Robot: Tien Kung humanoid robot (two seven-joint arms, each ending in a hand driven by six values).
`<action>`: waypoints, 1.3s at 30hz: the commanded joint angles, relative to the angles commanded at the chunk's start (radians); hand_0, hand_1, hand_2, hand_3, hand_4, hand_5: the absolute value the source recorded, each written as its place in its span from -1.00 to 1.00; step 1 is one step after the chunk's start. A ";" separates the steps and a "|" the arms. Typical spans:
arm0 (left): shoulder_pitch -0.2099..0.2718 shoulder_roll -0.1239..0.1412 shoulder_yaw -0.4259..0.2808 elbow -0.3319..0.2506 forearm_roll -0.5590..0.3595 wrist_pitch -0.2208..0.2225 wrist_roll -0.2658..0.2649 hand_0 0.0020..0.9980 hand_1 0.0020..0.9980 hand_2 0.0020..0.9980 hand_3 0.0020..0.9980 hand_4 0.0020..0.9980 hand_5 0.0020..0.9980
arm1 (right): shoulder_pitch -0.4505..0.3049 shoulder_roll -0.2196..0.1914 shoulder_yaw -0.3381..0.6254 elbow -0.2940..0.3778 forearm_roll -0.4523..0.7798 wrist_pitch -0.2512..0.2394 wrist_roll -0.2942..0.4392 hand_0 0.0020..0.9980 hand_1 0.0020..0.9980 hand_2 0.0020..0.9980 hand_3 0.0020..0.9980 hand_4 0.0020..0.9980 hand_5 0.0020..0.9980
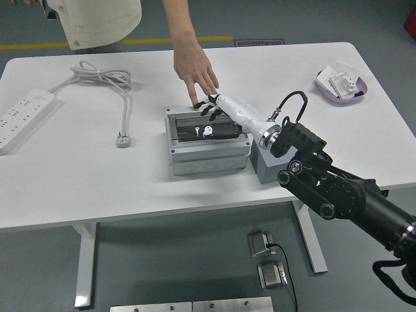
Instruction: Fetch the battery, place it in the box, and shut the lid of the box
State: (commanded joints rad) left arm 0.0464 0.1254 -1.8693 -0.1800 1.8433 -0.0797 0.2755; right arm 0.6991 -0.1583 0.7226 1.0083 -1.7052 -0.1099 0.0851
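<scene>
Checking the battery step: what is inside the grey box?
An orange-brown object lies inside the grey box, probably the battery. The robot hand covers nearly all of it.

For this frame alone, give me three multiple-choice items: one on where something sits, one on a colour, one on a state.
1. Where is the purple dish?
A. Far right of the table
B. Near left corner
C. Inside the grey box

2. What colour is the power strip?
A. Black
B. White
C. Red

3. What is the right hand doing?
A. Resting off the table
B. Holding the plug
C. Reaching over the grey box's far edge, holding nothing

Answers:
1. A: the dish lies near the table's far right corner.
2. B: the strip and its coiled cable at the left end are white.
3. C: the fingers lie spread over the back of the grey box, beside a person's hand that comes down from the far side; an orange-brown battery lies inside.
</scene>
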 joint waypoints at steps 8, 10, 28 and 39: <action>0.002 -0.002 0.000 0.000 -0.001 0.000 0.002 0.22 0.28 0.22 0.20 0.25 -0.72 | -0.003 -0.004 0.019 0.005 -0.008 0.006 -0.002 0.24 0.11 0.29 0.51 0.94 0.49; 0.003 -0.002 0.000 0.000 -0.002 0.000 0.003 0.22 0.28 0.22 0.20 0.25 -0.72 | -0.005 -0.005 0.028 0.008 -0.012 0.008 -0.002 0.24 0.11 0.29 0.51 0.94 0.49; 0.010 -0.008 0.004 0.000 -0.007 0.001 0.006 0.22 0.28 0.22 0.20 0.25 -0.72 | -0.114 0.001 0.319 0.137 -0.199 0.062 -0.049 0.24 0.10 0.27 0.51 0.94 0.50; 0.017 -0.015 0.009 0.000 -0.015 0.002 -0.001 0.22 0.28 0.22 0.20 0.25 -0.73 | -0.301 0.003 0.558 0.323 -0.214 0.000 -0.006 0.24 0.10 0.27 0.49 0.94 0.50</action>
State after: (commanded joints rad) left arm 0.0631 0.1109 -1.8603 -0.1800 1.8286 -0.0782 0.2746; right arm 0.3985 -0.1551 1.2803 1.3309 -1.9188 -0.1099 0.0787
